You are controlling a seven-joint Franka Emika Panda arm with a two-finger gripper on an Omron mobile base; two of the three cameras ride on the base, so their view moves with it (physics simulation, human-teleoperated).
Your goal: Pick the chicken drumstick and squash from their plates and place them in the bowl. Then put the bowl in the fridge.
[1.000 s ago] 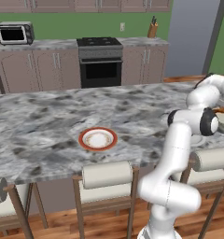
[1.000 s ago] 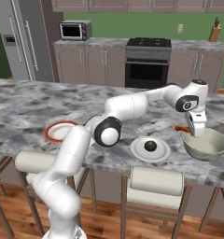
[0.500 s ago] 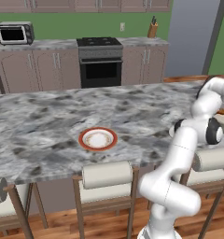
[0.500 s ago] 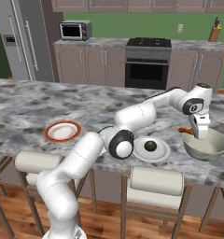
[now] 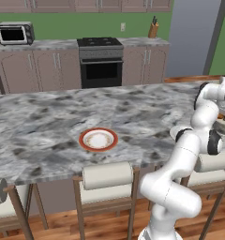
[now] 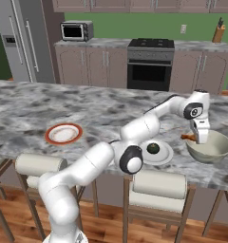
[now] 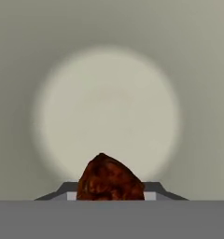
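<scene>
The tool (image 6: pixel 201 140) has stayed over the bowl (image 6: pixel 210 148), pinching the chicken drumstick (image 7: pixel 110 180) above the bowl's middle near the table's right end. Best lower slightly before letting go.

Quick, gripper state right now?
Gripper: shut on the drumstick, hanging over the bowl.

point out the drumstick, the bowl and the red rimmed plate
chicken drumstick (image 7: pixel 109 179), hand view, its brown meaty middle
bowl (image 6: pixel 215 153), right base view, its outer front wall
red-rimmed plate (image 5: pixel 98 139), left base view, its white centre
</scene>
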